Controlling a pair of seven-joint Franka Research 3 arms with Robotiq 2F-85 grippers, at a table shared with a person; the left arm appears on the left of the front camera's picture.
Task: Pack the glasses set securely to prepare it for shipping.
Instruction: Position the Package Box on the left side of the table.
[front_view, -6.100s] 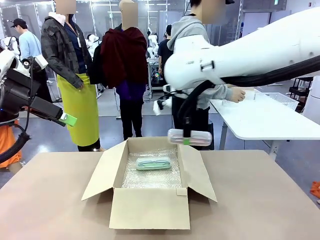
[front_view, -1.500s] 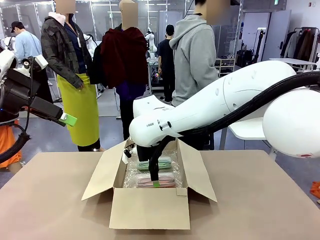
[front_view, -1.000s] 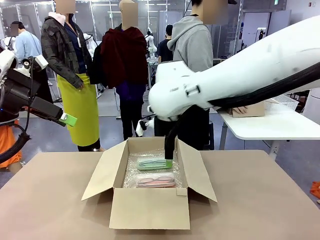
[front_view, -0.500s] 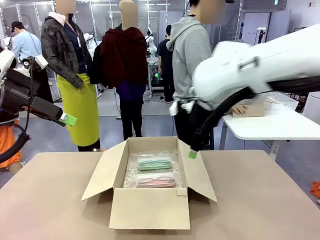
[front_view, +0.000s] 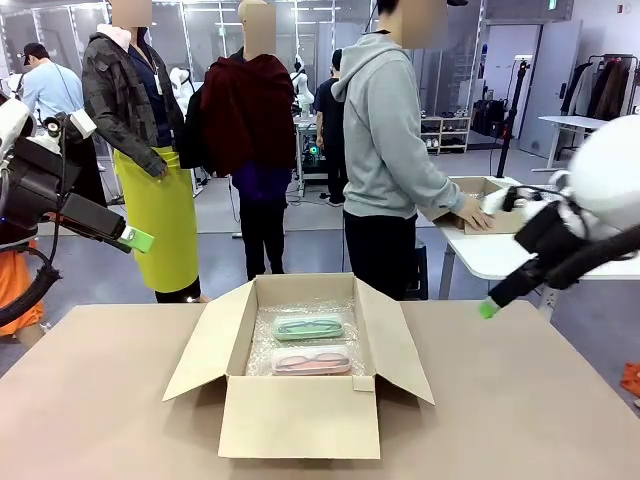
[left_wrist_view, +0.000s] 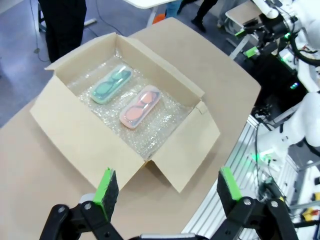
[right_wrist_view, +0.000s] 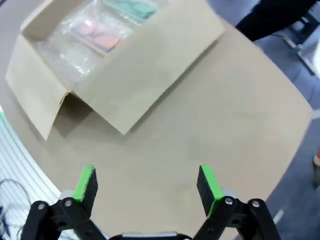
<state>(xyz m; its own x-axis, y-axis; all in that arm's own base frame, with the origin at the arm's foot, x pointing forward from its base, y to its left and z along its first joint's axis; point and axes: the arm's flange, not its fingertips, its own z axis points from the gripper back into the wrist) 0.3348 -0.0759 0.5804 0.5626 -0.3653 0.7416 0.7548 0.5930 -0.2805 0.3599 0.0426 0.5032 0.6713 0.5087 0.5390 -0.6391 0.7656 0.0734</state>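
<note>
Inside open carton (front_view: 300, 415), on bubble wrap (front_view: 262, 352): mint case (front_view: 310, 327) at far side, pink case (front_view: 311, 361) just beside it, nearer front, both flat. Left gripper (left_wrist_view: 166, 186): raised left of table (front_view: 520, 400), spread wide, empty. Right gripper (right_wrist_view: 146, 182): over table right of carton, spread wide, empty. Step judged: closing. Cushion uncovered cases first, then fold side flaps (front_view: 395, 340) inward, carton braced.

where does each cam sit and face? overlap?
Front: fixed between arms, facing across the brown table at the open cardboard box and people; left gripper, right gripper at edges.
Left wrist: above the box, looking down; own open fingers at bottom.
Right wrist: above table beside box, looking down; own open fingers.
Shared: box with pale mint green translucent case, pale pink translucent case.
</note>
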